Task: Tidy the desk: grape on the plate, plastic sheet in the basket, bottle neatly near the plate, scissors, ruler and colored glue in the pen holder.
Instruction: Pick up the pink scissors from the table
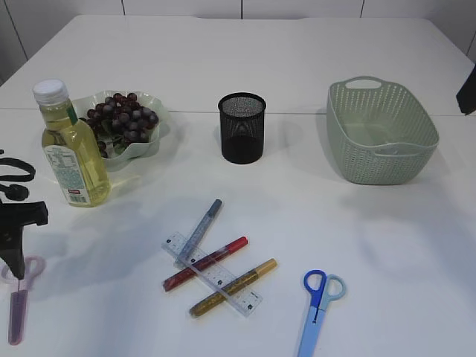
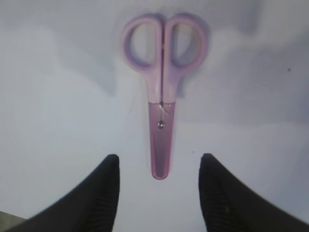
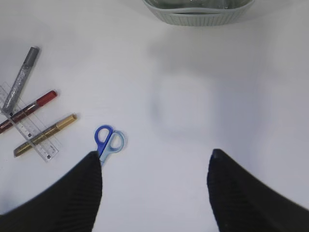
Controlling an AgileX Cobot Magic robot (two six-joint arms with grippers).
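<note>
Pink scissors [image 2: 162, 96] lie closed on the white table at the front left [image 1: 18, 299], handles away from my left gripper [image 2: 159, 166]. That gripper is open, and the blade tip sits between its fingertips [image 2: 112, 166]. My right gripper [image 3: 154, 157] hangs open and empty above bare table. Blue scissors [image 3: 109, 140] lie beside its left finger. Silver [image 1: 202, 225], red [image 1: 205, 262] and gold [image 1: 233, 286] glue pens cross a clear ruler [image 1: 213, 274]. Grapes [image 1: 120, 116] fill the plate [image 1: 152, 143], with the bottle [image 1: 72, 149] upright beside it. The plastic sheet is out of view.
The black mesh pen holder [image 1: 242, 128] stands at the middle back. The green basket [image 1: 381, 132] is at the back right, and its rim [image 3: 198, 14] tops the right wrist view. A dark part of the right arm [image 1: 468, 89] shows at the right edge.
</note>
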